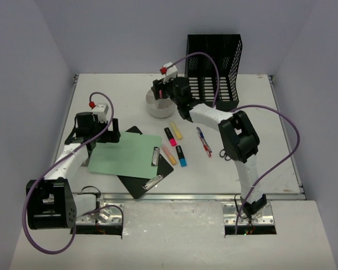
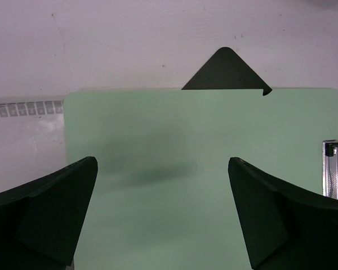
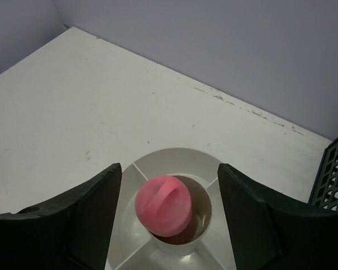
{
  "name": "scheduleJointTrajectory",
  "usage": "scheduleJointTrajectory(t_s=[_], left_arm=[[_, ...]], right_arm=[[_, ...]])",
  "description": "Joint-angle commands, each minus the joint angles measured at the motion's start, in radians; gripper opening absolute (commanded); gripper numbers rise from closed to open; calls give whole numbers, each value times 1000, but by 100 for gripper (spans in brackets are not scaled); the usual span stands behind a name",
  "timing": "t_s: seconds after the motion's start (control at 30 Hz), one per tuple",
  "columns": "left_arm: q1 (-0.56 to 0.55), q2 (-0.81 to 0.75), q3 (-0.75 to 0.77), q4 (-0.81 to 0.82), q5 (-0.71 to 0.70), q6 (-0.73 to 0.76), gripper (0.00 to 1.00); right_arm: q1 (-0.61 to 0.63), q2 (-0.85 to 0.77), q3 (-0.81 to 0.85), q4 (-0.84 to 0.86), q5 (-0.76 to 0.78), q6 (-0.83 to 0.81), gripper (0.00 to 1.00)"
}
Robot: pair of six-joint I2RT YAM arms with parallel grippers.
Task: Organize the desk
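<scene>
L gripper (image 1: pixel 93 134) hangs at the left of the desk (image 1: pixel 259 152), the white top that fills the overhead view. From overhead its fingers are in view to the right of the wrist. L wrist cam shows the jaws spread wide w/ nothing between them, over the green clipboard (image 2: pixel 203 146). A silver clip (image 2: pixel 333 174) sits on the board's right edge, and a corner of the black clipboard (image 2: pixel 225 67) pokes out behind.

Mid-desk lie four highlighters (image 1: pixel 175 145), then pens (image 1: pixel 204 140).

R gripper (image 1: pixel 162 93) is over the white cup (image 1: pixel 155 108) at the back, and its arm blocks part of the cup's inside overhead. R wrist cam shows a pink round-ended thing (image 3: pixel 164 205) upright in the centre compartment. The jaws are open, w/ a gap on each side, not touching it. The black mesh rack (image 1: pixel 214 64) stands just right of the cup.
</scene>
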Motion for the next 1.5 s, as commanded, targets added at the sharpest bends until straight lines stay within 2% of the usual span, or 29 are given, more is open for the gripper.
scheduleJointTrajectory(t_s=[0.0, 0.13, 0.23, 0.33, 0.43, 0.47, 0.53, 0.6, 0.67, 0.87, 1.07, 1.47], left_arm=[[16, -8, 36, 19, 14, -2, 100], [23, -38, 32, 18, 17, -2, 100], [23, -63, 18, 39, 23, 3, 100], [21, -106, 13, 54, 43, 11, 100], [23, -141, 4, 79, 58, 15, 100], [23, -149, 1, 85, 65, 14, 100], [21, -166, 1, 94, 72, 9, 100], [23, -170, 5, 99, 80, -1, 100], [21, -166, 15, 99, 86, -8, 100], [23, -164, 39, 85, 78, -5, 100], [23, -172, 22, 82, 83, -17, 100], [21, -143, 21, 87, 75, -18, 100]], right_arm=[[2, -113, 54, 8, -1, 12, 70], [-3, -228, 24, -123, -15, -72, 70], [-12, -348, -53, -286, -20, -163, 71], [-64, -462, -148, -520, -37, -219, 70], [-110, -560, -240, -725, -43, -235, 60], [-119, -572, -259, -767, -43, -233, 48], [-145, -592, -321, -872, -43, -210, 36], [-156, -605, -360, -909, -64, -201, 28], [-155, -594, -403, -936, -61, -193, 27], [-190, -477, -372, -1042, -90, -152, 25], [-211, -381, -388, -996, -66, -152, 22], [-219, -298, -360, -984, -78, -151, 20]])
